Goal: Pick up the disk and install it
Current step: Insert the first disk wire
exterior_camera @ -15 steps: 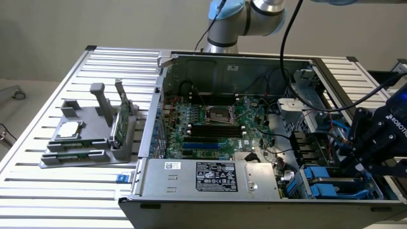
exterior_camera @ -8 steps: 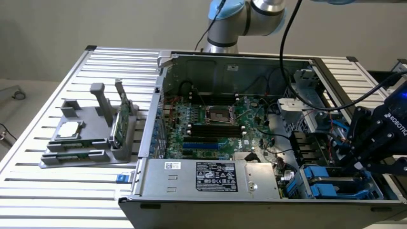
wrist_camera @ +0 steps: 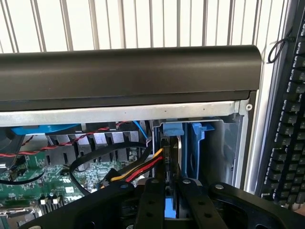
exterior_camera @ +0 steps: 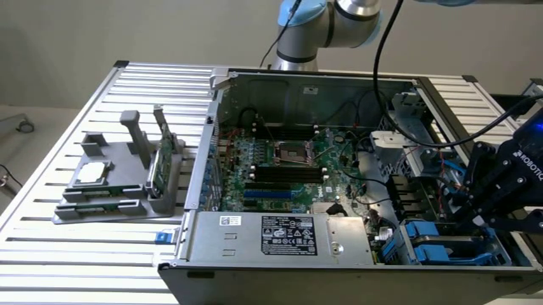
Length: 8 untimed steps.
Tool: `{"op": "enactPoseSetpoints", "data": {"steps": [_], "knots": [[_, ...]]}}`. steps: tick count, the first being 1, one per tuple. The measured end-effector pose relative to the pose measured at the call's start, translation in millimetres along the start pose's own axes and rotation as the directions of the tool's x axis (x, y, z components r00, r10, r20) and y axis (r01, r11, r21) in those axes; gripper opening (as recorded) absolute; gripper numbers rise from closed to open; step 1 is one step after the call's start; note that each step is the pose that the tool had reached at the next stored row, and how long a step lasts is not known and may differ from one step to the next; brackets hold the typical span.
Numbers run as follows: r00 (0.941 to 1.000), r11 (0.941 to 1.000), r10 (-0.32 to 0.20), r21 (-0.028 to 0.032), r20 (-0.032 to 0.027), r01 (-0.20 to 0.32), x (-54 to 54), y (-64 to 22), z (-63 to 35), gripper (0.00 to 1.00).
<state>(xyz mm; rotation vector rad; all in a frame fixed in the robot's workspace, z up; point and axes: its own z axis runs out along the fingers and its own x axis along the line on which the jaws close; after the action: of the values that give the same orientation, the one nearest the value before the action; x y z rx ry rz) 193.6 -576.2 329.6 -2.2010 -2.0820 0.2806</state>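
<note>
My gripper (exterior_camera: 482, 219) reaches down into the drive bay at the exterior view's right end of the open computer case (exterior_camera: 212, 127). In the wrist view its two black fingers (wrist_camera: 150, 202) stand close together, shut on the thin edge of the disk (wrist_camera: 172, 131). The disk stands on edge between them, with its blue carrier frame showing at the far end and between the fingers. It sits inside the metal bay, next to another blue carrier (wrist_camera: 195, 143). In the exterior view the gripper body hides only part of the disk.
Yellow, red and black cables (wrist_camera: 138, 164) run close beside the fingers. The motherboard (exterior_camera: 288, 165) and power supply (exterior_camera: 280, 235) fill the case. A grey holder (exterior_camera: 119, 184) with a chip and green sticks lies at the exterior view's left. A keyboard (wrist_camera: 290, 124) lies beyond the case wall.
</note>
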Motion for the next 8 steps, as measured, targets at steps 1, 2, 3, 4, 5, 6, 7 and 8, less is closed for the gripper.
{"op": "enactPoseSetpoints", "data": {"steps": [1, 2, 3, 4, 5, 6, 7, 8], "knots": [[1.0, 1.0, 0.0, 0.0001, -0.0014, 0.0, 0.1, 0.2, 0.5, 0.18], [1.0, 1.0, 0.0, 0.0005, -0.0016, 0.0, 0.0, 0.3, 0.8, 0.24], [1.0, 1.0, 0.0, 0.0007, -0.0007, 0.0, -0.1, 0.2, 0.5, 0.24], [1.0, 1.0, 0.0, 0.0009, 0.0, 0.0, -0.1, 0.1, -0.1, 0.3], [1.0, 1.0, 0.0, 0.001, 0.0004, 0.0, -0.2, -0.1, -0.6, 0.3], [1.0, 1.0, 0.0, 0.0015, 0.0005, 0.0, -0.3, -0.3, -1.4, 0.36], [1.0, 1.0, 0.0, 0.0021, 0.0004, 0.0, -0.3, -0.5, -2.4, 0.42], [1.0, 1.0, 0.0, 0.0033, 0.0002, 0.0, -0.5, -0.6, -3.0, 0.42]]}}
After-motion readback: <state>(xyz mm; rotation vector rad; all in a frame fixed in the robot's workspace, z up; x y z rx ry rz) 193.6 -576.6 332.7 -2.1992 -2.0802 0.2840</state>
